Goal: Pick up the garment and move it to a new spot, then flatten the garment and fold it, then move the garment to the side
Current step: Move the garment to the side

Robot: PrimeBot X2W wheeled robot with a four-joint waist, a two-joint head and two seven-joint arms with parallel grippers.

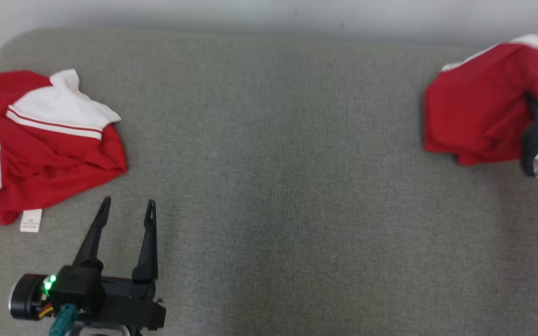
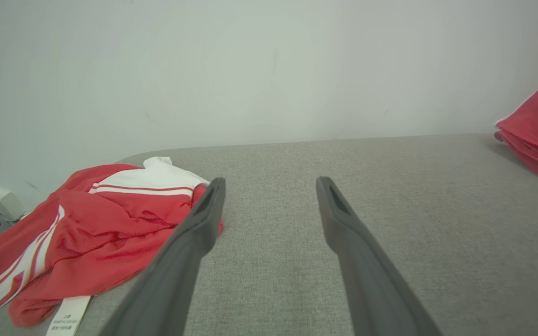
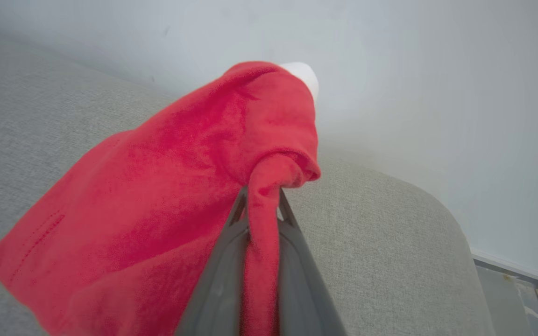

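Item: folded red garment, at the right edge of the grey table. Right gripper is clamped on a bunched fold, apparently to carry the garment aside without undoing its folds. Left gripper, fingers spread and empty, waits over the table's front left, just beside a crumpled red-and-white garment, probably the next piece.

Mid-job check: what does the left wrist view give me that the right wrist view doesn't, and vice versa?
Left wrist view: the open left gripper beside the crumpled red-and-white striped garment with its white label. Right wrist view: the right gripper shut on a bunched fold of the plain red garment. Shared: that red garment, the grey fabric-covered surface and the pale wall.
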